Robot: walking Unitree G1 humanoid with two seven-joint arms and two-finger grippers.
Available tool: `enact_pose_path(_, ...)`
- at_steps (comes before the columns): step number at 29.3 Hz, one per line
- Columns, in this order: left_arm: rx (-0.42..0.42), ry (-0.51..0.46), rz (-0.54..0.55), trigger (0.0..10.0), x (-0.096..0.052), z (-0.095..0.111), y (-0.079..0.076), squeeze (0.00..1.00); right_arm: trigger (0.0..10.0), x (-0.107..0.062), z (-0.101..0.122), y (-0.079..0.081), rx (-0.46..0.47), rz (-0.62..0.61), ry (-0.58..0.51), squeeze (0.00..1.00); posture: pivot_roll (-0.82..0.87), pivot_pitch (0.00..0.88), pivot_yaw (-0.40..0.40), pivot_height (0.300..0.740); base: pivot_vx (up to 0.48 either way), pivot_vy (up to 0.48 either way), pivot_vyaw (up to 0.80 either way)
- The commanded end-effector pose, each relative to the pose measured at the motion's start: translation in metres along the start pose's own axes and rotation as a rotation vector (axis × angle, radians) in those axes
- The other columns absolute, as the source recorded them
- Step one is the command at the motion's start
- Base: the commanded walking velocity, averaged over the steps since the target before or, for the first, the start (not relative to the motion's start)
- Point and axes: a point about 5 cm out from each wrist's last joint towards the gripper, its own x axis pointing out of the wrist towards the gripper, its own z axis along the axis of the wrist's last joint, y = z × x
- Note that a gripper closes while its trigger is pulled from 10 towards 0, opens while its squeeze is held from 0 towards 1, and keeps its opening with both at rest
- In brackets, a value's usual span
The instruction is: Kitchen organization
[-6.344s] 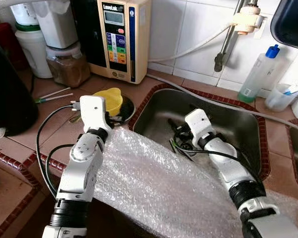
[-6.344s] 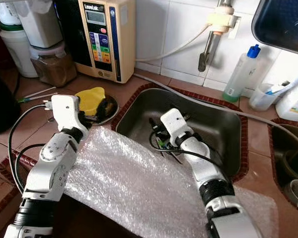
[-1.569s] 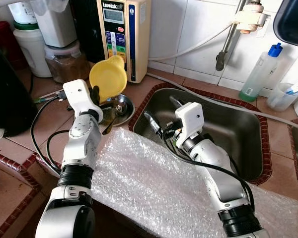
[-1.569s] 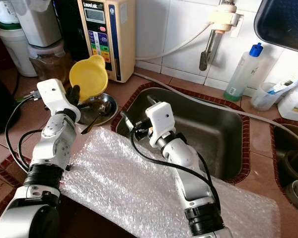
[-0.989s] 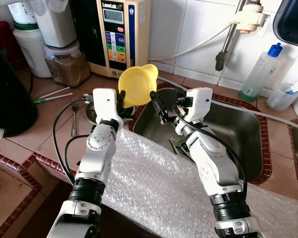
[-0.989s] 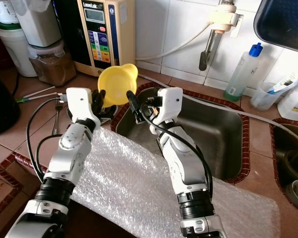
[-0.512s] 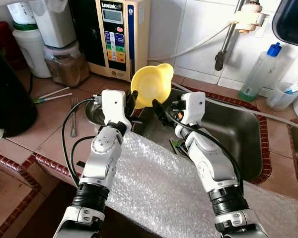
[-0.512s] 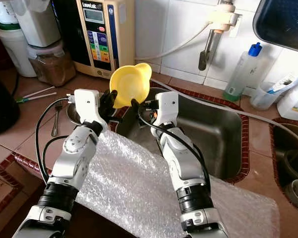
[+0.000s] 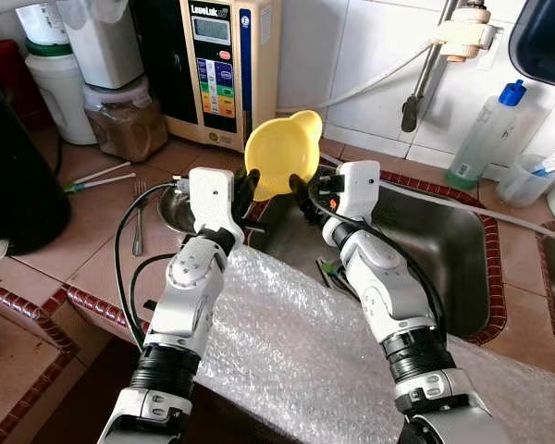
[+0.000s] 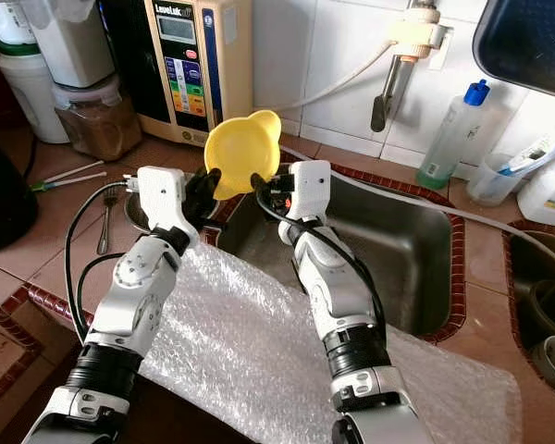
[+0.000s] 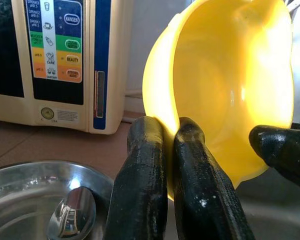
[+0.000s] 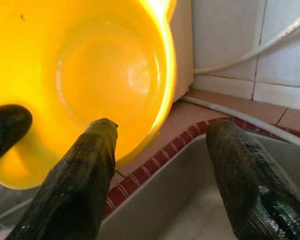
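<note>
Yellow plastic bowl (image 9: 283, 154) is held in the air over the left rim of the steel sink (image 9: 416, 242), in front of the beige water ionizer (image 9: 224, 67). It is tipped on edge: the mouth faces toward the robot and slightly up, and the small pour lip sits at the top, toward the tiled wall. Smooth glossy plastic, round, translucent where light passes through.

Left gripper (image 11: 165, 165): fingers clamped together on the bowl's lower rim, one finger inside and one outside as far as the wrist view shows.

Right gripper (image 12: 160, 145): fingers spread wide. One finger (image 12: 75, 180) reaches into the bowl's mouth; contact is unclear. The other (image 12: 250, 185) hangs over the sink basin, clear of the bowl.

Below the bowl on the terracotta tile counter (image 9: 102, 250) sits a shallow round steel dish (image 11: 25, 200) with a spoon (image 11: 72, 215) in it. A fork (image 9: 136, 217) lies beside the dish. A bubble wrap sheet (image 9: 296, 361) is draped over the counter's front edge under both arms. A clear bottle with a blue cap (image 9: 481, 137) stands behind the sink.
</note>
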Motion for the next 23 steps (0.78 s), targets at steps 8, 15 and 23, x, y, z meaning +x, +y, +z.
enact_pose_path(8, 0.000, -0.003, -0.113, 0.0, -0.001, 0.000, -0.018, 0.00, 10.0, 0.003, 0.015, -0.009, 0.072, -0.016, -0.055, 1.00, 0.14, 0.000, -0.023, 0.740, 0.000, 0.000, 0.00)
enact_pose_path(15, 0.002, -0.005, -0.120, 0.0, -0.001, 0.000, -0.020, 0.00, 0.0, 0.007, 0.012, -0.018, 0.075, -0.085, -0.030, 0.00, 0.14, 0.000, -0.025, 0.740, 0.000, 0.000, 0.00)
enact_pose_path(23, 0.015, 0.003, -0.089, 0.0, -0.001, -0.001, -0.016, 0.00, 0.0, 0.005, 0.011, -0.025, 0.049, -0.118, -0.014, 0.00, 0.14, 0.000, -0.027, 0.740, 0.000, 0.000, 0.00)
